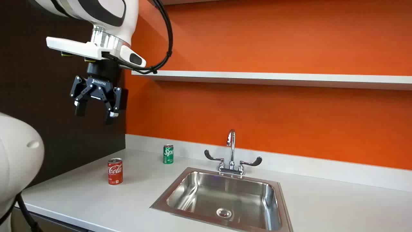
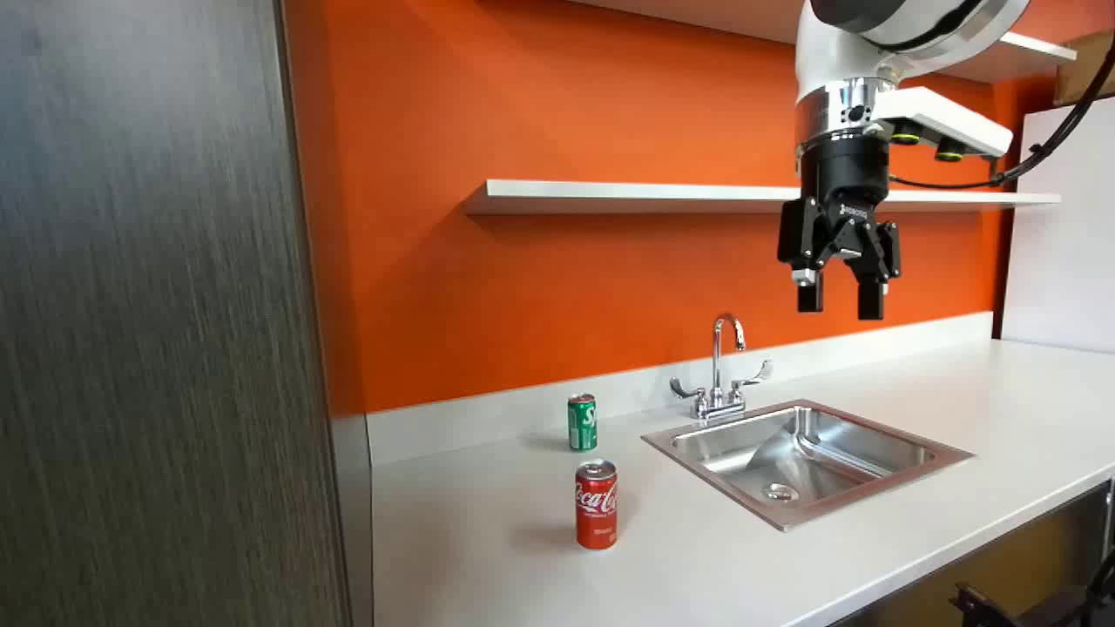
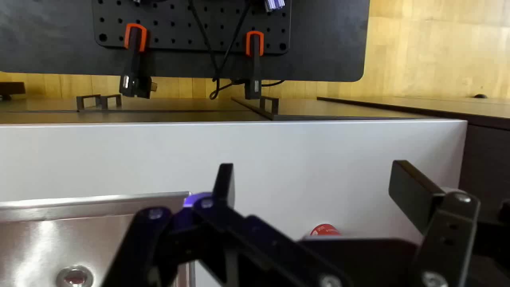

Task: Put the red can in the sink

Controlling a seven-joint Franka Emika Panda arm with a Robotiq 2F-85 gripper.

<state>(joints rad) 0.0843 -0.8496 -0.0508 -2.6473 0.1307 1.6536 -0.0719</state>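
Note:
The red can stands upright on the counter, to the side of the sink; it shows in both exterior views (image 1: pixel 115 172) (image 2: pixel 597 505). In the wrist view only a red edge of the can (image 3: pixel 325 230) shows, the rest hidden behind the gripper body. The stainless sink (image 1: pixel 231 195) has a round drain and a chrome faucet (image 1: pixel 232 151). It also shows in an exterior view (image 2: pixel 788 457) and at the lower left of the wrist view (image 3: pixel 36 243). My gripper (image 1: pixel 95 114) (image 2: pixel 841 300) (image 3: pixel 318 185) is open, empty and pointing down, high above the counter.
A smaller green can (image 1: pixel 168 154) (image 2: pixel 583 424) stands near the back wall, between the red can and the faucet. A white shelf (image 1: pixel 273 78) runs along the orange wall. A dark panel (image 2: pixel 157 313) bounds the counter's end. The counter's front edge (image 3: pixel 223 123) shows in the wrist view.

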